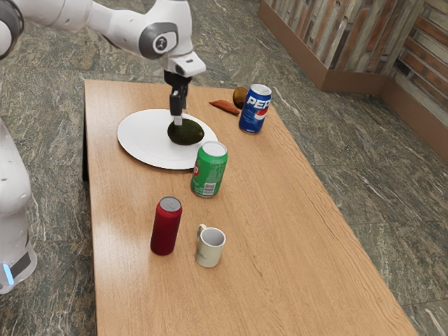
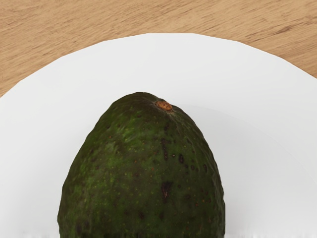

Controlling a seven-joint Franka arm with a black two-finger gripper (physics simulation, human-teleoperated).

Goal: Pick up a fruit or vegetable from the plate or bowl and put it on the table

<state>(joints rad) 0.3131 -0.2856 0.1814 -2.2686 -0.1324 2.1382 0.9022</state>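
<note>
Avocado (image 1: 186,132) lies just under the gripper (image 1: 179,122), on the plate (image 1: 137,144)

The avocado is on the white plate, lying on its side. The gripper is right above it, pointing down, and in the exterior view its tip meets the upper part of the fruit, toward the exterior view's left end. Whether it touches the skin, I cannot say with certainty. Also I cannot tell if the gripper is released or is grasping the avocado. The long axis is lying rather flat; the stem scar (image 2: 164,105) is at the end which points away from the hand. There is one arm only, so no choice of arm is needed. In my judgement, the coming grasp should go across the narrow width, not along the length, because the rounded ends could slip.

The avocado is egg-shaped and dark green, nearly black in places, with small light specks and some darker spots. The scar is orange-brown.
</note>
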